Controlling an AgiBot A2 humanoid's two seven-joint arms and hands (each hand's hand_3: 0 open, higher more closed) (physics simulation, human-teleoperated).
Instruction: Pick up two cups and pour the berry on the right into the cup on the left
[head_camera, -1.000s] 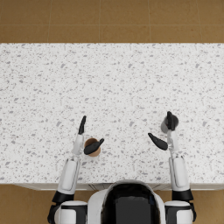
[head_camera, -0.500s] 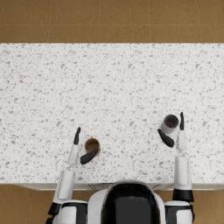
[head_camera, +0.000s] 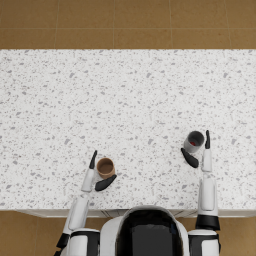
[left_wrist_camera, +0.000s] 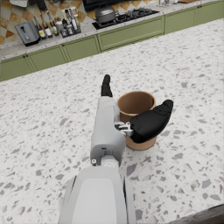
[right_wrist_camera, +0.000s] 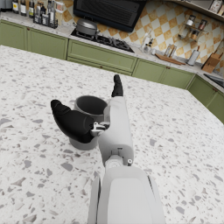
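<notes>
Right now I am looking down at a speckled white desk with two small cups standing upright near its front edge, well apart. Toward the front left corner the brown cup is sitting, a plain terracotta colour with a tan inside; in the left wrist view it is looking empty. Toward the front right the grey cup is standing, smooth and dark-rimmed, and from the head view I am seeing a small red berry inside it.

My left hand is cupping the brown cup: the thumb is lying across its near wall while the fingers are reaching straight along its outer side. I cannot tell whether it is gripping firmly, and the cup is sitting on the desk. My right hand is doing the same at the grey cup, thumb wrapping one side, fingers extending past the other; grip likewise unclear.

I am finding no label, brand or writing on either cup.
</notes>
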